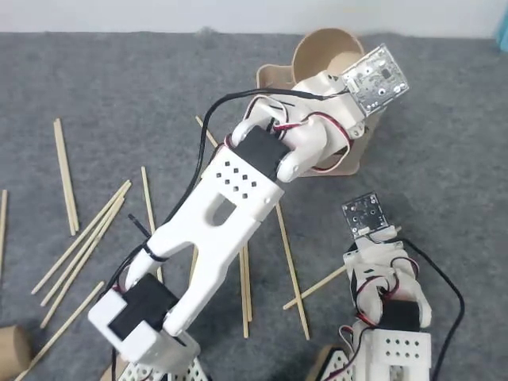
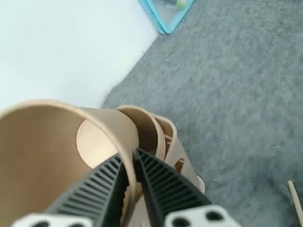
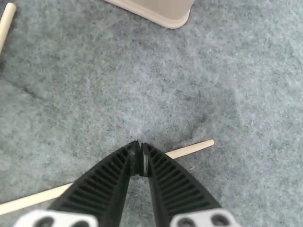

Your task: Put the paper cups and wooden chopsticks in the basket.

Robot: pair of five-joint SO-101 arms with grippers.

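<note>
The left gripper (image 2: 130, 158) pinched the rim of a paper cup (image 2: 42, 156), one jaw inside and one outside, holding the cup over the basket (image 1: 270, 78) at the far side of the grey carpet (image 1: 143, 95); a second cup (image 2: 146, 128) sat just behind it, by the basket's wall; the right gripper (image 3: 140, 158), its jaws closed together, hung just above a chopstick (image 3: 189, 149); other chopsticks (image 1: 66, 175) lay scattered well apart from the basket; a third cup (image 1: 12, 353) sat at the carpet's near edge.
</note>
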